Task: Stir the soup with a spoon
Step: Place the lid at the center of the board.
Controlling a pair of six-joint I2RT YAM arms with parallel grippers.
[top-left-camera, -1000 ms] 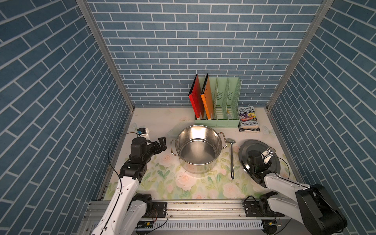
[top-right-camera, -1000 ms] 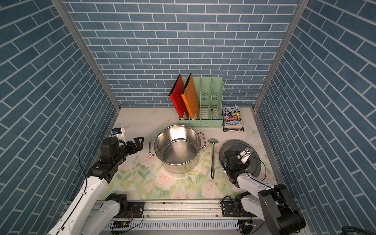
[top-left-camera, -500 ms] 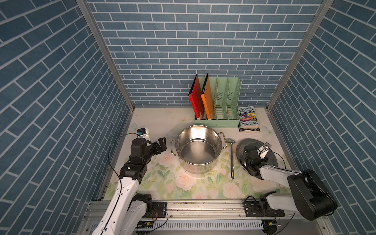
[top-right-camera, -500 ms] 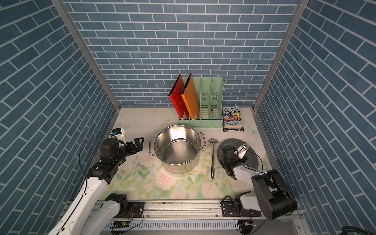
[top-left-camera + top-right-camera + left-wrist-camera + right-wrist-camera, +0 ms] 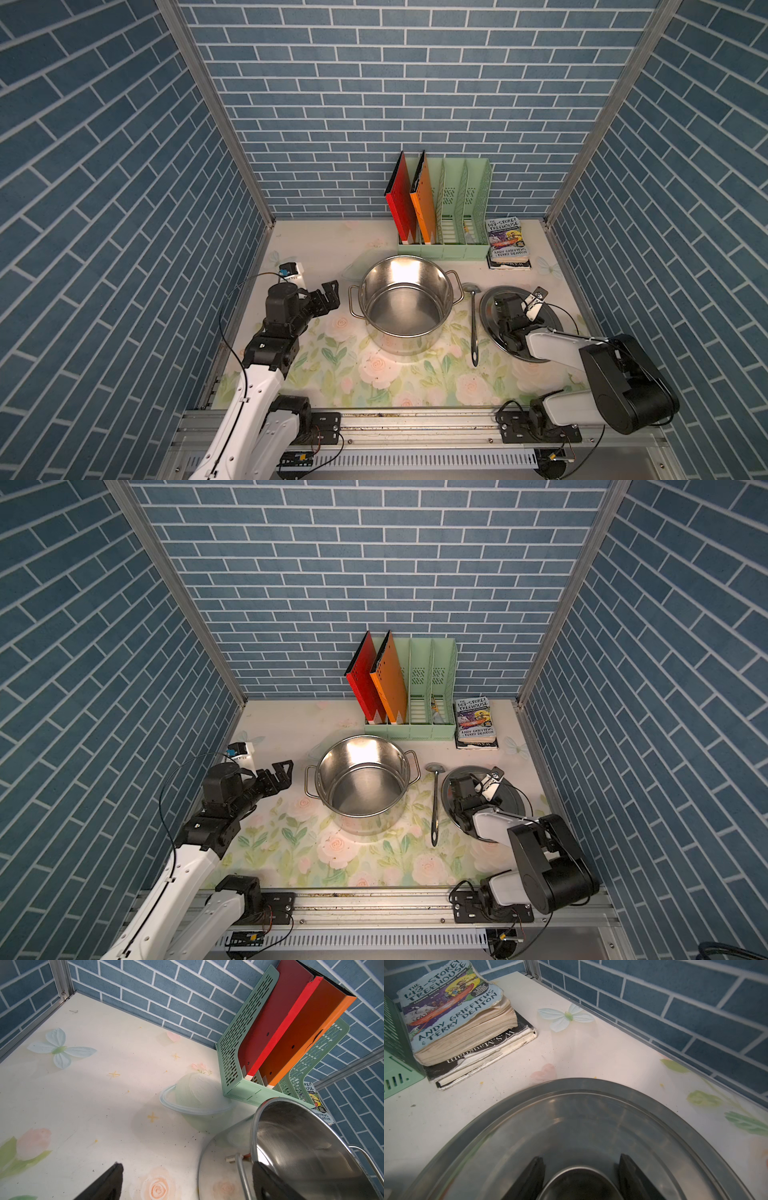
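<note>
While the spoon (image 5: 473, 324) lay flat on the floral table sheet (image 5: 374, 378) — small bowl toward the back wall, rounded handle end toward the front rail (image 5: 415, 422) — neither arm had hold of it. It sat between the stockpot (image 5: 438, 280) and the lid (image 5: 491, 330), just beside the pot's right loop handle and apart from the lid. The stockpot stood upright near the middle of the sheet, its shiny inside bare. The left gripper (image 5: 330, 296) hovered just beside the pot's left loop handle, fingers spread wide with nothing between them. The right gripper (image 5: 581, 1157) reached down onto the lid; its fingers (image 5: 529, 1178) stood partly apart on either side of the knob (image 5: 579, 1182), and whether they pressed on it could not be told. Blue brick-patterned walls (image 5: 374, 104) closed the cell in on three sides, with bare metal posts (image 5: 593, 133) in the back corners. Against the back wall stood a mint-green file rack (image 5: 457, 249) holding a red folder (image 5: 401, 203) and an orange folder (image 5: 424, 203) in its two leftmost slots, and just beside it lay two stacked paperbacks (image 5: 508, 241). The pale sheet carried printed roses, leaves and a butterfly (image 5: 566, 1016), with dark specks (image 5: 192, 1137) scattered over it.
</note>
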